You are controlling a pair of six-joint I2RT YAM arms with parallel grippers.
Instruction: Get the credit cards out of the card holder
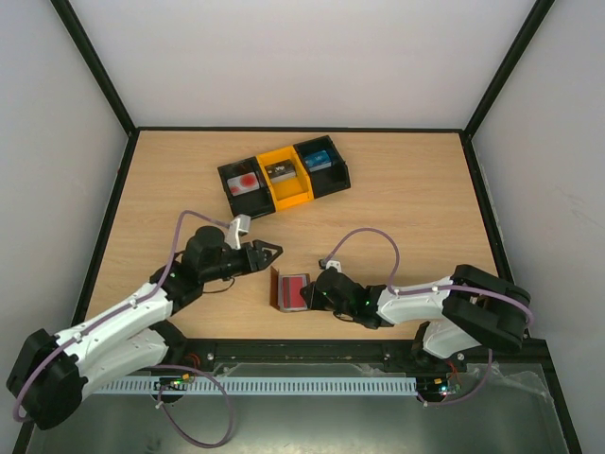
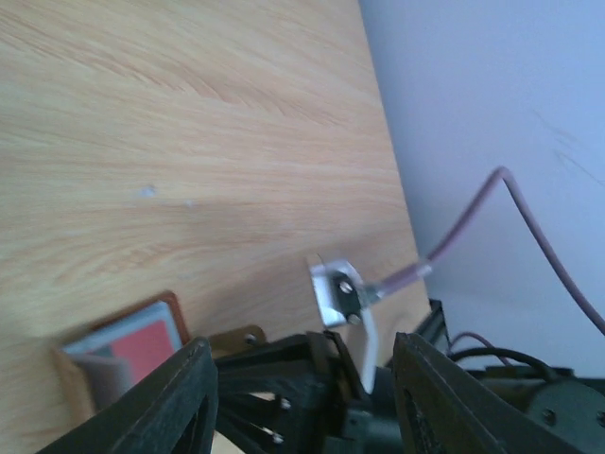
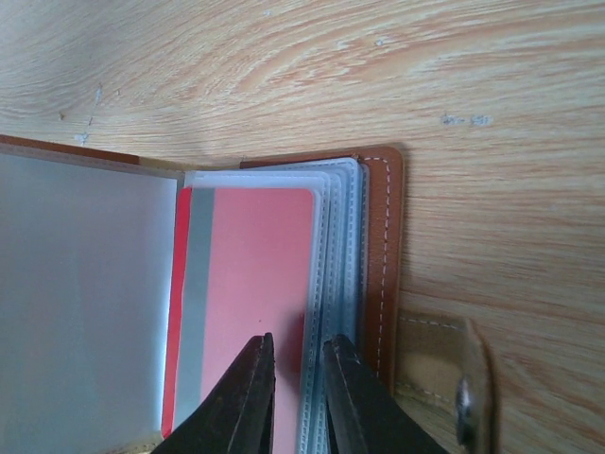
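Observation:
The brown card holder lies open on the table near the front, its left flap raised. A red-pink card sits in its clear sleeve. In the right wrist view the card holder shows stacked sleeves, the red-pink card and a side tab. My right gripper has its jaws a narrow gap apart over the card's right edge. My left gripper is open and empty, just left of and above the holder. A whitish card with a red round mark lies in the tray.
A three-part black-and-yellow tray stands at the back centre; its yellow middle and right part each hold a card. Black frame rails and white walls bound the table. The right arm's cable loops above the wallet.

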